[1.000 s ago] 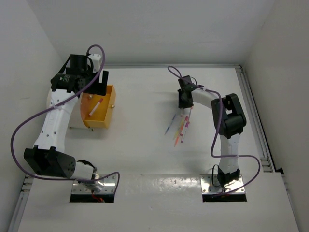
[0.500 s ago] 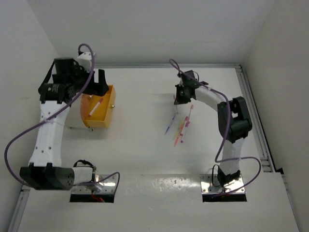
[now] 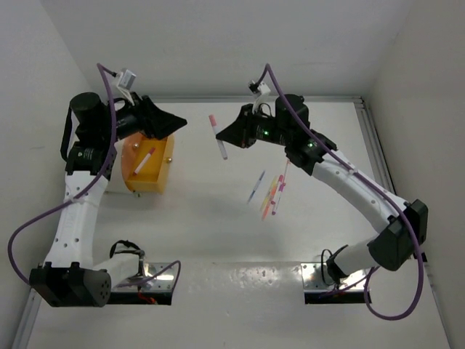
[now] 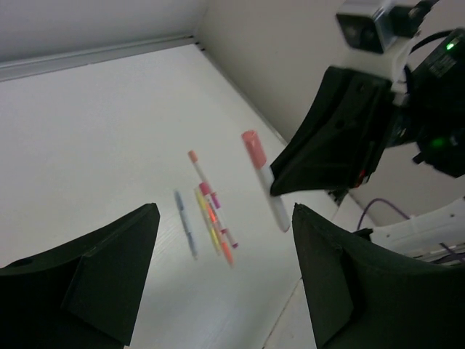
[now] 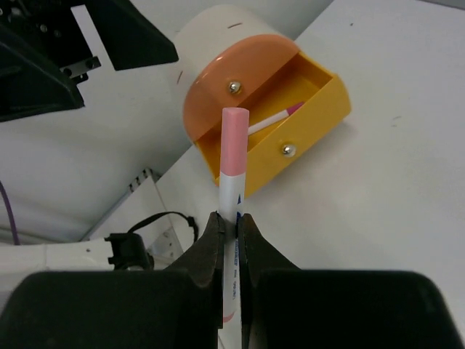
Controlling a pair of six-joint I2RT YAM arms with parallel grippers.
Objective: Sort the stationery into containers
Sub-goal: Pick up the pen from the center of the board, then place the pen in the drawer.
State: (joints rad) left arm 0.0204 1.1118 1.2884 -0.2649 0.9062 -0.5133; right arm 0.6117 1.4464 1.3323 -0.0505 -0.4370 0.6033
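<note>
Loose pens point(image 3: 270, 190) lie on the table point(image 3: 203, 240) well right of the yellow bin point(image 3: 151, 183), which holds one pink-white pen point(image 3: 145, 160). Raised right of the bin, the right fingers point(image 5: 208, 251) pinch a pink-capped pen point(image 5: 232, 167); the left fingers point(image 4: 102, 283) hang spread above the bin's far edge

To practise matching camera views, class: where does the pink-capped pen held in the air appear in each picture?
Top external: pink-capped pen at upper centre, slanted, cap towards the back wall.
Left wrist: right of centre, cap uppermost, above the pens lying on the table.
Right wrist: centre, upright, cap on top, in front of the yellow bin.
Shared landmark: the right pincer, shut on the pen, shows in all three views.
</note>
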